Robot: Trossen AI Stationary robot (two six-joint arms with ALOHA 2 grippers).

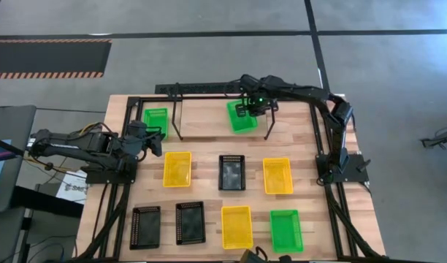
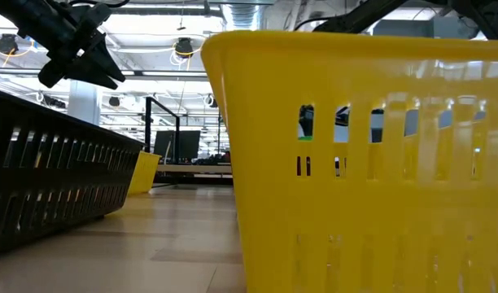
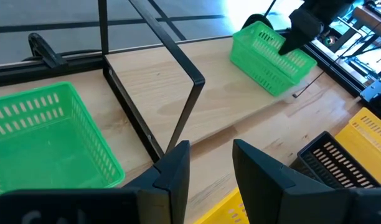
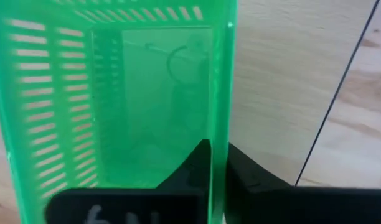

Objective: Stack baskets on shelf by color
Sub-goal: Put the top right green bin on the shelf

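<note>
A green basket (image 1: 240, 118) (image 4: 116, 112) sits on the shelf (image 1: 209, 120), toward its right end, turned slightly askew. My right gripper (image 1: 254, 108) (image 4: 218, 177) points down at it and is shut on one of its walls. A second green basket (image 1: 155, 122) (image 3: 41, 143) stands on the table just left of the shelf. My left gripper (image 1: 152, 139) (image 3: 210, 168) hovers open near that basket, holding nothing. Yellow baskets (image 1: 177, 168), black baskets (image 1: 232, 172) and another green one (image 1: 285, 230) rest on the table. My right gripper has the green basket by the rim of one side wall (image 4: 219, 134), on the side toward the table's right edge. One finger (image 4: 193, 171) is inside the basket and the other (image 4: 256, 177) outside. The fingers come from above. The basket's bottom rests on the shelf board (image 3: 284, 84).
The shelf's black rods (image 3: 178, 68) and upright loops (image 1: 178, 109) stand around the board, and one rod (image 4: 337, 87) runs close by the held basket. The board's middle (image 3: 178, 99) is bare. A yellow basket (image 2: 363, 163) fills the low view.
</note>
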